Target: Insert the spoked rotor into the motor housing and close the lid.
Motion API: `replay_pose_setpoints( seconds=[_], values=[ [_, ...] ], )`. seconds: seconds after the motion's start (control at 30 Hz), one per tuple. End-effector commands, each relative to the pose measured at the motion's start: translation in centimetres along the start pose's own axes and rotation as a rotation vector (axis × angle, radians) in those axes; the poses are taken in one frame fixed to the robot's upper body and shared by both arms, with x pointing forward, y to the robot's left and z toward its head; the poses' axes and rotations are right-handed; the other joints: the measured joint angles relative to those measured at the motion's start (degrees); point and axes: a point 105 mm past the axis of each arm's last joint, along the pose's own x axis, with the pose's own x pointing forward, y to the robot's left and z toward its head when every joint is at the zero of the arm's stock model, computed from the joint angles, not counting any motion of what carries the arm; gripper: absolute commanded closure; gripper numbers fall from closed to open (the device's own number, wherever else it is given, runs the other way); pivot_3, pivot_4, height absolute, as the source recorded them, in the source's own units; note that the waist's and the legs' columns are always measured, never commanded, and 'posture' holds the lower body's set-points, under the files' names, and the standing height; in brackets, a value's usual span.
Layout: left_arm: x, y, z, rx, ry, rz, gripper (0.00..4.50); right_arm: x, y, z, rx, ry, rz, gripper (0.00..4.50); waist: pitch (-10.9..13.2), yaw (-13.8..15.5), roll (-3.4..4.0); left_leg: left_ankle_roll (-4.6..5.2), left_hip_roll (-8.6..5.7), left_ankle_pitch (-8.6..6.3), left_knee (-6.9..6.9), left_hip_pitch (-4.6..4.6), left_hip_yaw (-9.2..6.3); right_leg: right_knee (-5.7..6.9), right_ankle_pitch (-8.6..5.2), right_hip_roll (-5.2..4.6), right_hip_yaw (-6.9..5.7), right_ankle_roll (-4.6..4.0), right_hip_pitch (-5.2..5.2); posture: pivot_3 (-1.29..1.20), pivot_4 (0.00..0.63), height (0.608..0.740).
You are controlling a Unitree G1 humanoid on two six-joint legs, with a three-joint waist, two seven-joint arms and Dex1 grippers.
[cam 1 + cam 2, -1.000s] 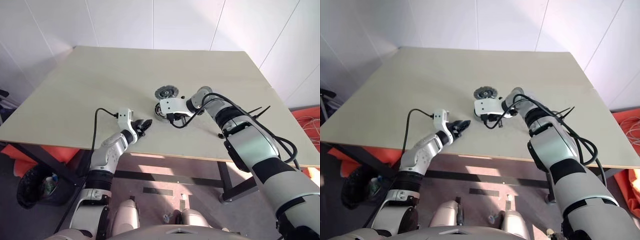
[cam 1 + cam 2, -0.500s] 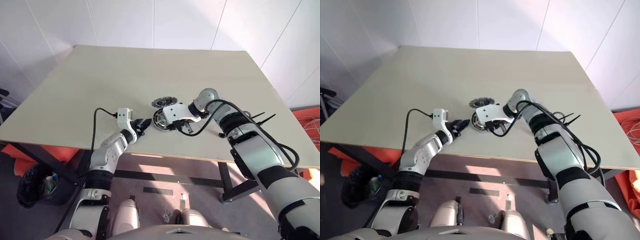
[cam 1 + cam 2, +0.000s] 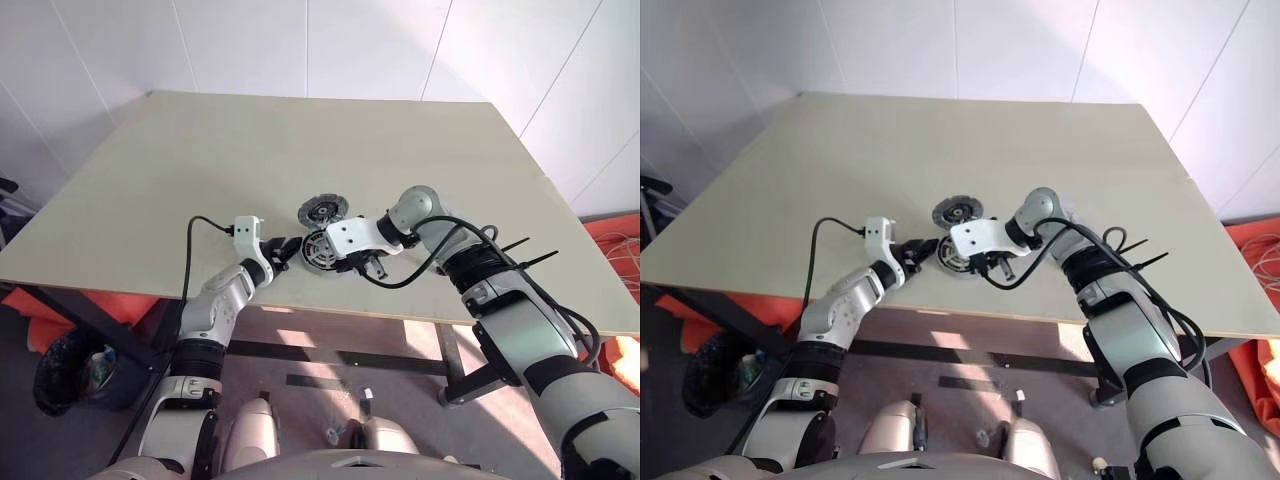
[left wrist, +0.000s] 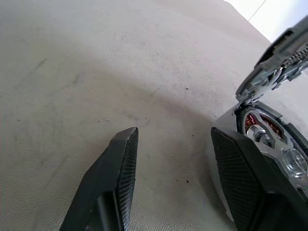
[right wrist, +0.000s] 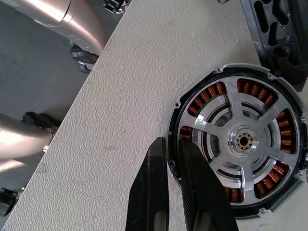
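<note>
White and grey arm shells with black joints are seen; black cables are looped beside the right gripper [image 3: 322,250].

Glowing bright and even across the tabletop [image 3: 200,170]; throwing sunlit patches on the floor [image 3: 330,340] beneath; staying sharp, barely bending at the edges.
</note>
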Motion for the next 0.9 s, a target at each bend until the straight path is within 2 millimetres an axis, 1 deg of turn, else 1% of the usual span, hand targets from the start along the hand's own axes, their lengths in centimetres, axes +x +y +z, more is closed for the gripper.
replay_pose_setpoints(
  seconds=[0.03, 0.07, 0.17, 0.27, 0.37, 0.43, 0.6, 0.67, 0.8, 0.9],
  values=[
    [0.0, -0.1, 1.3, 0.026, -0.033, -0.006, 1.93, -0.1, 0.5, 1.0, -0.046, -0.033, 0.04, 3.69, 0.0, 0.0, 0.0, 0.0, 0.0, 0.0, 0.0, 0.0, 0.0, 0.0, 0.0, 0.0, 0.0, 0.0, 0.0, 0.0, 0.0, 0.74],
    [0.0, 0.0, 1.3, 0.026, -0.033, -0.005, 1.93, 0.1, 0.4, 1.0, -0.044, -0.037, 0.025, 3.47, 0.0, 0.0, -0.01, 0.0, 0.0, 0.0, 0.0, 0.01, 0.0, -0.01, 0.0, 0.0, 0.0, 0.0, 0.01, 0.0, 0.0, 0.74],
    [-0.1, 0.1, 1.3, 0.026, -0.034, -0.002, 1.93, 0.1, -0.1, 1.3, -0.055, -0.047, -0.022, 2.47, 0.0, -0.1, -0.01, 0.0, 0.01, 0.0, 0.0, 0.13, 0.0, 0.0, 0.0, 0.01, 0.0, 0.0, 0.12, 0.0, 0.0, 0.74],
    [-0.1, 0.2, 1.3, 0.026, -0.035, 0.0, 1.93, -0.3, -0.3, 2.1, -0.084, -0.082, -0.035, 2.47, 0.0, -0.1, -0.02, -0.01, 0.01, 0.0, -0.01, 0.22, 0.0, 0.0, 0.0, 0.01, 0.01, 0.0, 0.21, 0.0, 0.0, 0.74],
    [-0.1, 0.1, 1.3, 0.025, -0.035, -0.001, 1.93, -1.2, -0.5, 3.9, -0.179, -0.172, -0.063, 2.47, 0.0, 0.0, -0.03, -0.02, 0.0, 0.0, 0.0, 0.23, 0.0, 0.0, 0.0, 0.01, 0.01, 0.0, 0.24, 0.0, 0.0, 0.74],
    [0.0, 0.1, 1.3, 0.025, -0.036, -0.001, 1.93, -1.9, -0.6, 4.7, -0.214, -0.208, -0.063, 2.47, 0.0, 0.0, -0.03, -0.02, 0.0, 0.0, 0.0, 0.23, 0.0, -0.01, 0.0, 0.0, 0.01, 0.0, 0.24, 0.0, 0.0, 0.74],
    [0.0, 0.1, 1.2, 0.022, -0.036, 0.0, 1.93, -4.6, -1.2, 5.2, -0.272, -0.134, -0.022, 2.47, 0.0, 0.0, -0.05, -0.01, -0.01, 0.01, 0.01, 0.2, 0.0, -0.01, 0.0, 0.0, 0.01, 0.0, 0.24, 0.0, 0.0, 0.74],
    [0.0, 0.2, 1.2, 0.02, -0.037, 0.001, 1.93, -5.1, -1.2, 4.7, -0.286, -0.099, -0.007, 2.47, 0.0, 0.0, -0.06, -0.01, -0.01, 0.01, 0.01, 0.22, 0.0, -0.02, 0.0, 0.0, 0.01, 0.0, 0.27, 0.0, 0.0, 0.74],
    [0.1, 0.2, 1.2, 0.018, -0.039, 0.002, 1.93, -5.4, -0.9, 1.8, -0.34, 0.085, 0.047, 2.47, 0.0, 0.0, -0.07, -0.01, 0.01, 0.0, 0.0, 0.3, 0.0, -0.03, 0.0, 0.01, 0.01, 0.0, 0.33, 0.0, 0.0, 0.74],
    [0.1, 0.2, 1.2, 0.015, -0.042, 0.005, 1.93, -5.1, -1.0, 0.6, -0.378, 0.163, 0.079, 2.47, 0.1, 0.0, -0.11, -0.01, -0.01, 0.0, 0.01, 0.28, 0.0, -0.03, 0.0, 0.0, 0.0, 0.0, 0.32, 0.0, 0.0, 0.74]
  ],
)
